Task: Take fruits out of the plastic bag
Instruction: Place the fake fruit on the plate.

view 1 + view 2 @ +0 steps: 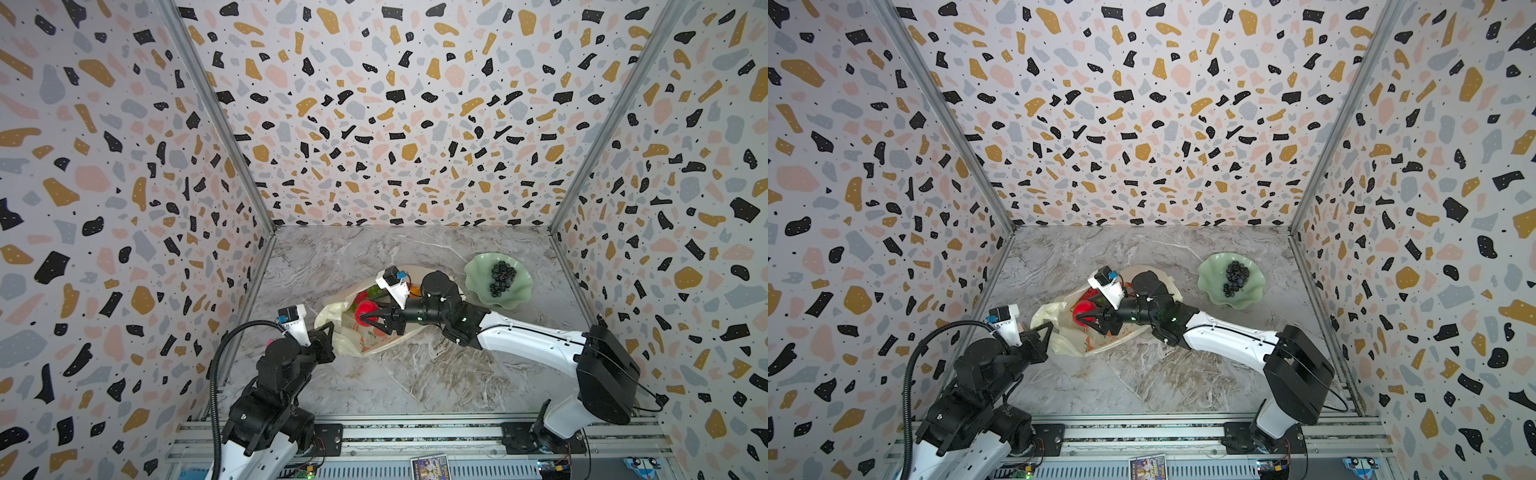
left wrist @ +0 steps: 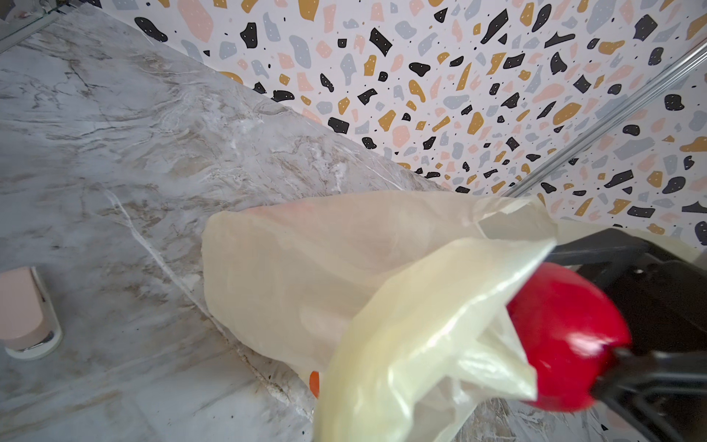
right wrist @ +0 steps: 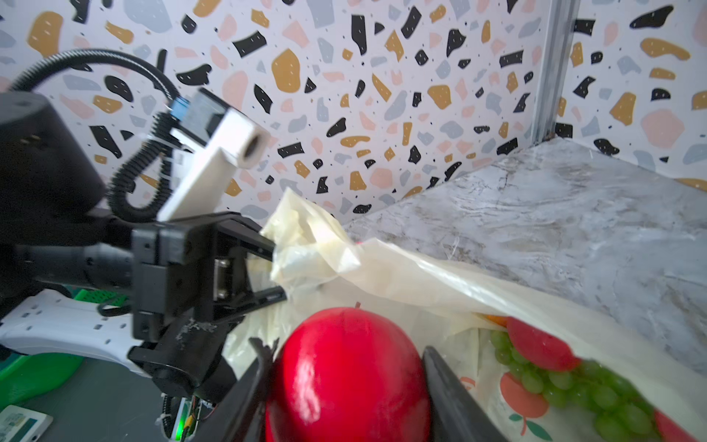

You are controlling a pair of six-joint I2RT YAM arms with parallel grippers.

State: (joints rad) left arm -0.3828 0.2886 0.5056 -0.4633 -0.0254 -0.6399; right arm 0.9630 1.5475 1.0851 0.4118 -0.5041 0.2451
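Note:
The cream-yellow plastic bag (image 1: 330,313) (image 1: 1046,316) lies on the marble table, left of the middle, with its mouth held up. My left gripper (image 1: 331,328) (image 1: 1052,327) is shut on the bag's bunched handle (image 3: 306,245). Bag film (image 2: 306,275) hides its own fingers in the left wrist view. My right gripper (image 1: 368,316) (image 3: 346,348) is at the bag's mouth, shut on a glossy red apple (image 1: 365,311) (image 1: 1082,311) (image 2: 566,336) (image 3: 348,379). Green grapes (image 3: 574,386) and a red fruit (image 3: 535,344) lie inside the bag.
A pale green wavy-edged dish (image 1: 478,274) (image 1: 1210,274) at the back right holds a dark grape bunch (image 1: 503,276) (image 1: 1236,276). Terrazzo-patterned walls close in the table on three sides. A pale pink object (image 2: 23,310) sits near the left wall. The arms' rail runs along the front edge.

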